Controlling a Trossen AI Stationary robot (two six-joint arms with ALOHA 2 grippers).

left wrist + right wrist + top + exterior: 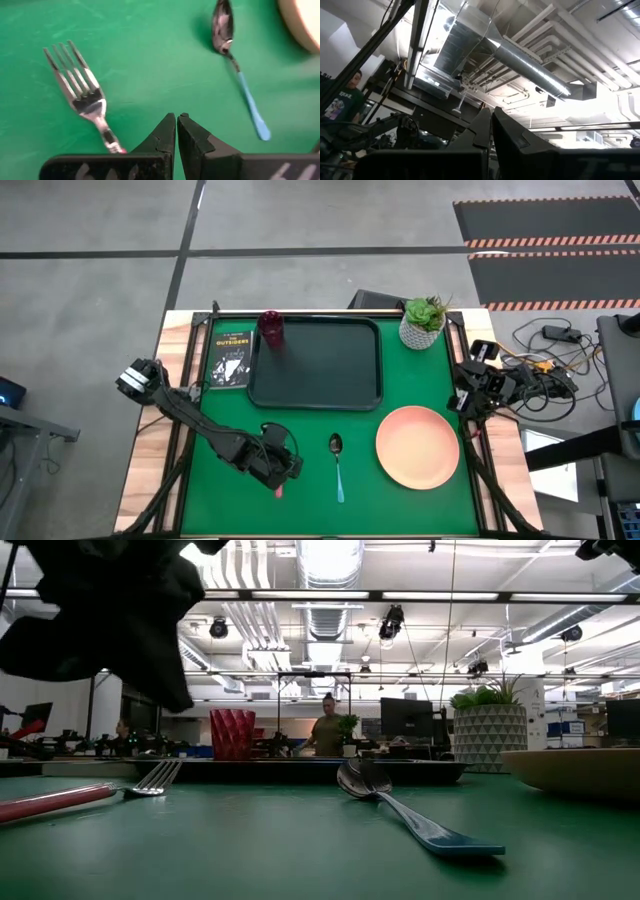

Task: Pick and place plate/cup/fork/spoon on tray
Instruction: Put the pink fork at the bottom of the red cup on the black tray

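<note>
Left gripper (176,120) is clenched on nothing and hovers right over the fork (82,92), whose pink handle runs under it while the shiny metal tines point away toward the far dark tray (315,365). So that arm's clearly nearer. The right gripper (491,117) is parked off the right edge, fingers pressed together too.

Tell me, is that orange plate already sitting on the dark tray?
No. The plate lies on the green mat, apart from the tray, which holds only the cup.
</note>
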